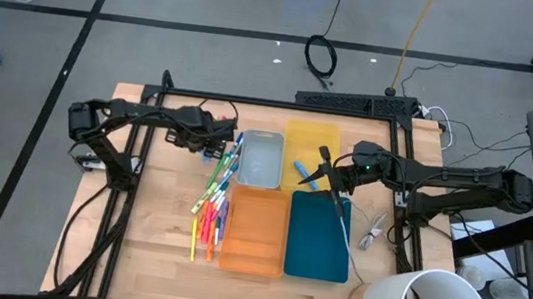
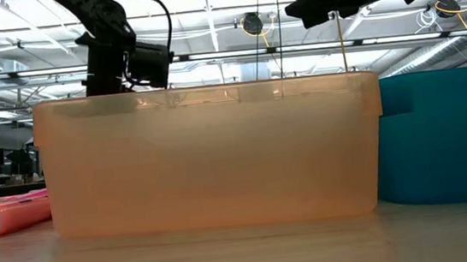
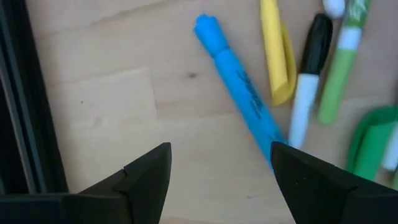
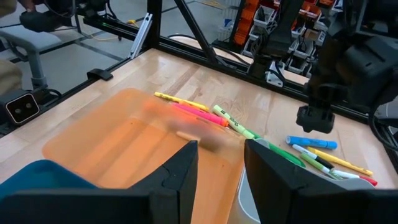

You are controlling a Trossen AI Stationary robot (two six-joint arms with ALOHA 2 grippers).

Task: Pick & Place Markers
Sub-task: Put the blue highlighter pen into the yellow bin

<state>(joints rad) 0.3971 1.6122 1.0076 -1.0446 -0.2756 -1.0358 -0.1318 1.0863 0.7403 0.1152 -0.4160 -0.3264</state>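
Left gripper (image 3: 217, 180) hangs spread wide over the markers (image 1: 213, 196) strewn just left of the grey tray (image 1: 254, 231). Right gripper (image 4: 221, 171) is above the trays, fingers partly apart, holding nothing.

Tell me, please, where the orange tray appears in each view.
High view: the orange tray sits at lower centre, touching the teal tray on its right.
Low view: it fills the middle, with the teal tray at the right edge.
Left wrist view: not in it.
Right wrist view: it lies just past that arm's own fingers.
Shared landmark: the teal tray beside it.
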